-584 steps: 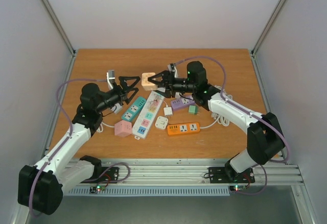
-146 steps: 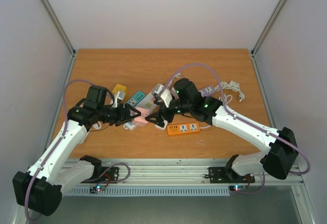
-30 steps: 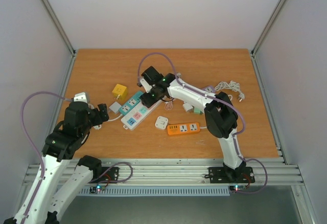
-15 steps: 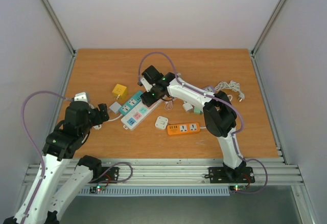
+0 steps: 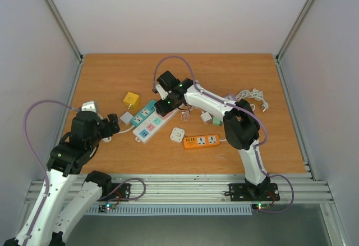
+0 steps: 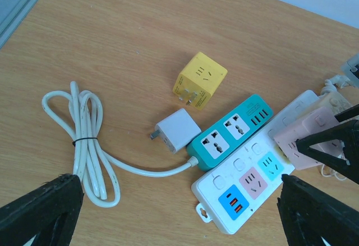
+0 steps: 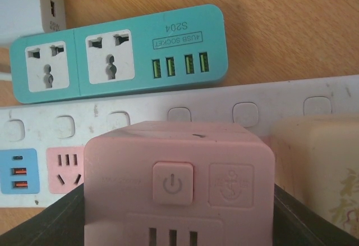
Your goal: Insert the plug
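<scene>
My right gripper point(image 7: 179, 223) is shut on a pink cube plug point(image 7: 179, 184) with a power button on its face. The plug stands on the white power strip point(image 7: 252, 103), just right of the strip's teal socket. Its prongs are hidden. In the left wrist view the pink plug point(image 6: 305, 139) sits on the white strip point(image 6: 252, 184), with the right arm's black fingers point(image 6: 336, 145) around it. In the top view the right gripper point(image 5: 162, 106) hides the plug. My left gripper point(image 5: 111, 122) is open and empty, pulled back left of the strips.
A teal power strip point(image 6: 230, 133) lies beside the white one, with a white charger point(image 6: 176, 132), a yellow cube adapter point(image 6: 199, 80) and a coiled white cable point(image 6: 84, 145) nearby. A beige cube point(image 7: 320, 167) sits right of the pink plug. An orange strip point(image 5: 201, 141) and a small white adapter point(image 5: 178, 135) lie nearer.
The right wrist has come well down over the white strip. The left arm has moved left and a little down.
</scene>
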`<move>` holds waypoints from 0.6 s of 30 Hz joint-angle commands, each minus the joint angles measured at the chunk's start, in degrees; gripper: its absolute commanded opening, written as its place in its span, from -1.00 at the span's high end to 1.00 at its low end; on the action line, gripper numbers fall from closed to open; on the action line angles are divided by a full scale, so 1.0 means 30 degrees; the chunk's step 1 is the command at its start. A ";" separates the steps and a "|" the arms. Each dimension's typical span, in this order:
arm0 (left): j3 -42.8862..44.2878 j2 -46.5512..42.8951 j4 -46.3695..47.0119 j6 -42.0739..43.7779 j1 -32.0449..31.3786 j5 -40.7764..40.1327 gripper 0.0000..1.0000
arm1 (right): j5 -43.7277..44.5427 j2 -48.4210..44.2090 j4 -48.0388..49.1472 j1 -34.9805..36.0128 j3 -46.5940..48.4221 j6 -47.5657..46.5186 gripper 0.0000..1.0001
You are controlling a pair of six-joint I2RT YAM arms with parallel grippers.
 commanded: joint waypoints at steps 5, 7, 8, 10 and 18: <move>-0.0182 0.0069 0.0169 0.0213 0.0044 -0.0365 -0.90 | -0.1155 0.0966 -0.1105 0.0216 -0.0211 0.1049 0.15; -0.0182 0.0062 0.0171 0.0213 0.0034 -0.0380 -0.90 | -0.1299 0.0923 -0.1092 0.0260 -0.0225 0.1238 0.14; -0.0182 0.0054 0.0176 0.0213 0.0047 -0.0380 -0.90 | -0.1319 0.0915 -0.1126 0.0282 -0.0225 0.1344 0.14; -0.0182 0.0076 0.0178 0.0213 0.0045 -0.0380 -0.90 | -0.1399 0.0886 -0.1170 0.0313 -0.0232 0.1544 0.14; -0.0181 -0.0002 0.0151 0.0237 0.0034 -0.0380 -0.90 | -0.2323 0.0907 -0.1120 0.0331 -0.0127 0.2032 0.13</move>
